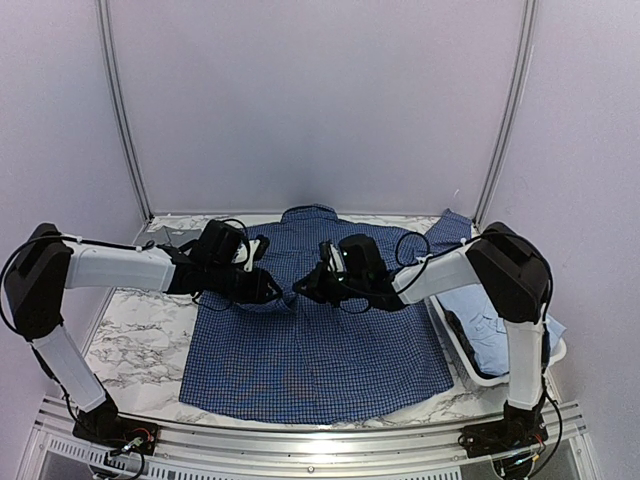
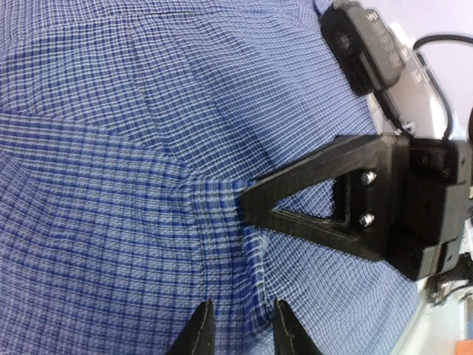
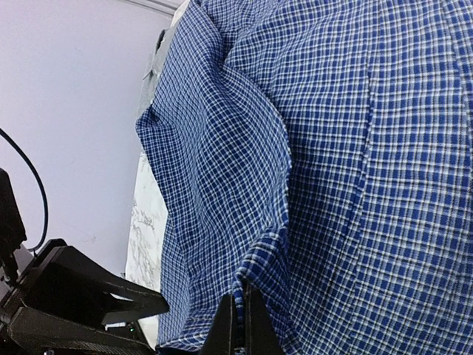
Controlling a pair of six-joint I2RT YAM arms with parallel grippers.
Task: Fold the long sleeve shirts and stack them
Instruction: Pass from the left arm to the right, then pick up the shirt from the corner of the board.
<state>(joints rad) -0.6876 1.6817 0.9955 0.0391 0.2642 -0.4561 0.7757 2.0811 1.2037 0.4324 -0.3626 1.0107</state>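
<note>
The dark blue check shirt (image 1: 320, 350) lies spread on the table with its collar at the far side. It fills the left wrist view (image 2: 111, 148) and the right wrist view (image 3: 355, 148). My right gripper (image 1: 305, 285) is shut on a raised fold of it at mid-chest (image 3: 242, 310). My left gripper (image 1: 272, 290) faces it closely; its jaws are narrowly apart, astride a ridge of the same cloth (image 2: 240, 325). The right finger (image 2: 295, 200) shows in the left wrist view. The grey shirt (image 1: 172, 238) lies at the back left. The light blue shirt (image 1: 495, 325) sits in a basket.
A white basket (image 1: 455, 350) stands at the right table edge under my right arm. Bare marble tabletop (image 1: 140, 340) shows left of the shirt. Metal frame posts rise at the back corners.
</note>
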